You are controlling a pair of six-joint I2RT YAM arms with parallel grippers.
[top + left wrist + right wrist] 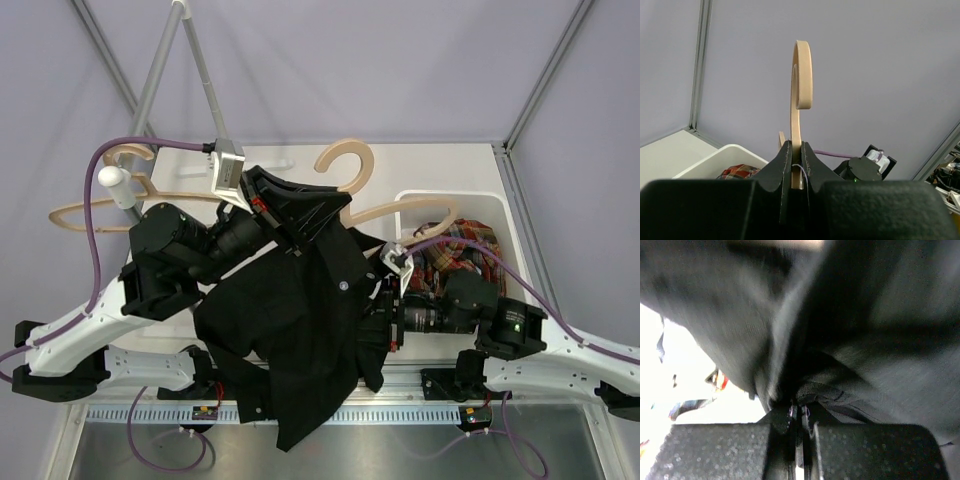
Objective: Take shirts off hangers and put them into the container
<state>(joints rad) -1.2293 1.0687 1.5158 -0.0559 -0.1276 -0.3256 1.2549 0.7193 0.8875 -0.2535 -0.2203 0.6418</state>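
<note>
1 white table (440,165), lilac-grey walls (350,60).

The black shirt (300,330) hides the right end effector (799,412) from above, and part of the hanger (346,148).

The hanger (802,75) was smooth pale wood. The black shirt (300,330) was matt woven cloth; the plaid shirt (462,252) looked soft. The basket (450,200) was smooth white plastic.

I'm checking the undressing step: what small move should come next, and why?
Probably the right gripper should pull the plain black button-up shirt sideways toward the white plastic basket: it is shut on the fabric, while the left gripper clamps the beige wooden hanger that the shirt hangs from.
</note>
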